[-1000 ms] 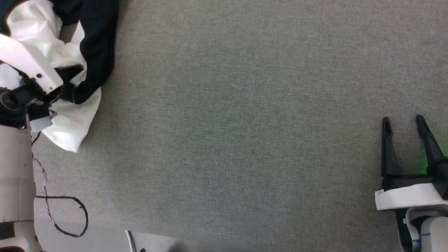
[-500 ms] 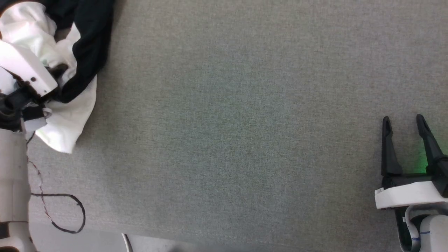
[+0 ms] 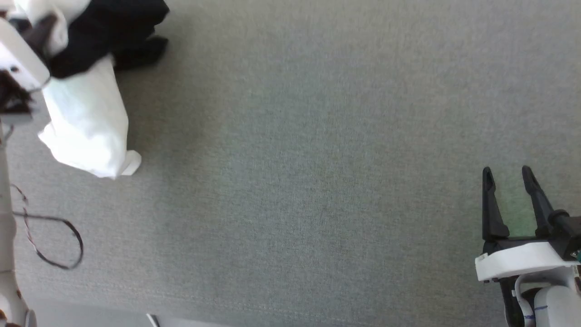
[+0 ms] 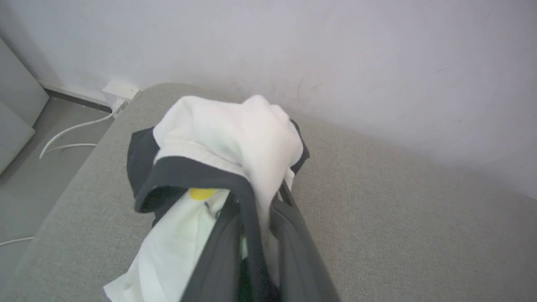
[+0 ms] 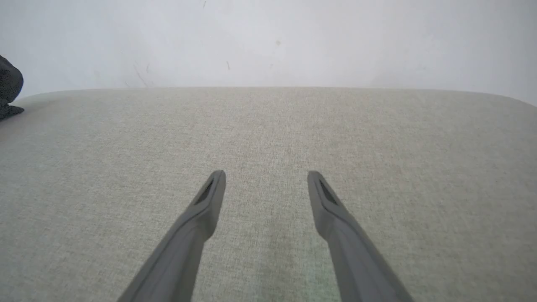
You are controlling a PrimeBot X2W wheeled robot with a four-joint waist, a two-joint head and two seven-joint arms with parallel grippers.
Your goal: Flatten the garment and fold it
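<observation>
- The garment (image 3: pixel 86 127) is bunched in the left pincer (image 4: pixel 258 209). Its white body hangs below the fingers and a black sleeve is heaped over and beyond them.
- A second ago the left pincer stood wide over the crumpled heap. Now its jaws are nearly closed on a fold of white cloth and black trim, as the left wrist view shows between the two dark fingers.
- The heap has changed shape since then. It lay spread beside the pincer, and it now drops in a long white column, which suggests the cloth has been lifted off the table (image 3: pixel 290 159).
- I cannot tell whether the lowest white corner touches the table.
- The right pincer (image 3: pixel 507 172) is wide open as before and holds nothing, with bare table between and ahead of its fingers.
- The garment is well apart from the right pincer, far off to its left. In the right wrist view a dark bit of sleeve shows at the far left edge.
- For the task, this looks like the opening of the flattening step: the cloth is gripped at one point and is neither spread nor folded.
- It will probably need carrying toward the open stretch of table between the pincers, where the right one could take a second hold.
</observation>
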